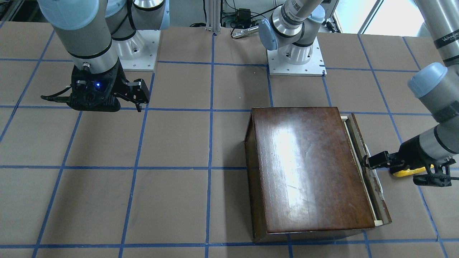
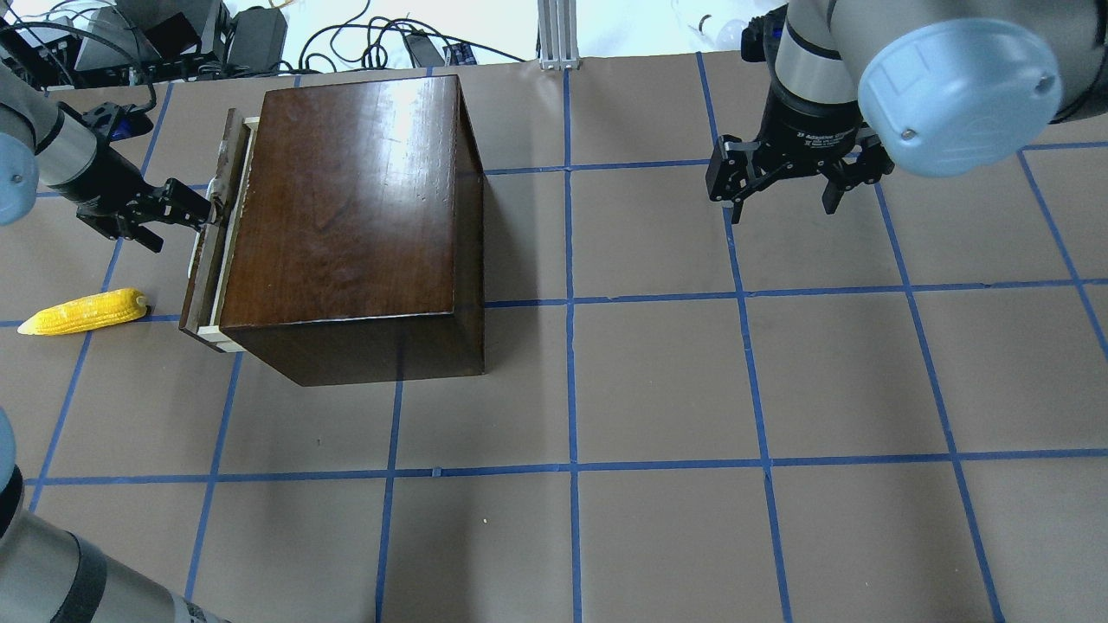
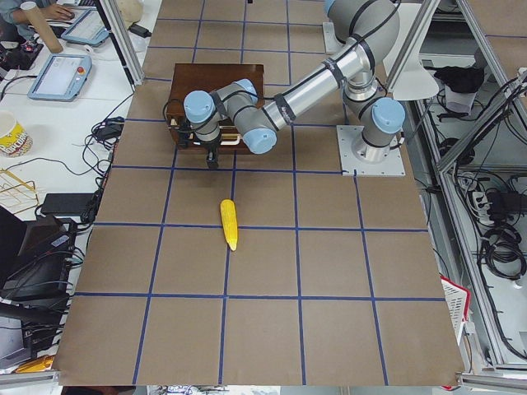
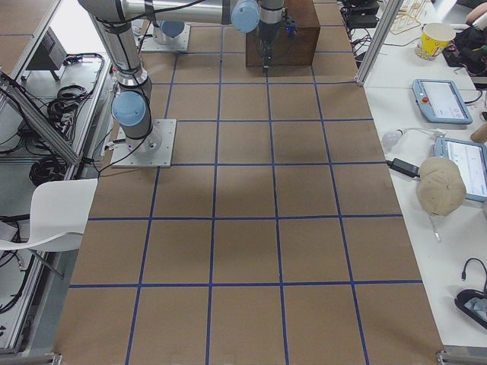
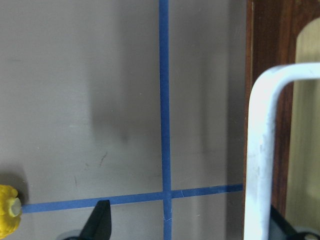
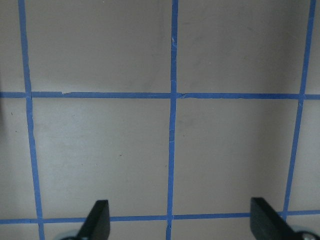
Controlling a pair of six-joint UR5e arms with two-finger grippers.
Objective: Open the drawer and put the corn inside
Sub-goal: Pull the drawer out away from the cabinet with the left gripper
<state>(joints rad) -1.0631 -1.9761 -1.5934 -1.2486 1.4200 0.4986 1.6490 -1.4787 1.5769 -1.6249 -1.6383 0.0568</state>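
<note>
The dark-brown box [image 2: 346, 216] stands at the table's left. Its drawer [image 2: 201, 285] is out by a narrow gap, with a strip of pale wood showing behind the dark front panel [image 1: 380, 200]. My left gripper [image 2: 203, 212] is open at the drawer's white handle [image 5: 260, 150]. One finger [image 5: 282, 225] sits inside the handle loop and the other [image 5: 100, 222] outside it. The yellow corn [image 2: 82, 311] lies on the table left of the drawer, apart from it, and is partly hidden in the front view [image 1: 408, 172]. My right gripper [image 2: 783, 203] is open and empty above the table's far right.
The table is brown paper with a grid of blue tape lines [image 2: 567, 303]. The arm bases [image 1: 296, 61] stand at the robot's side. Cables and equipment [image 2: 173, 35] lie beyond the far edge behind the box.
</note>
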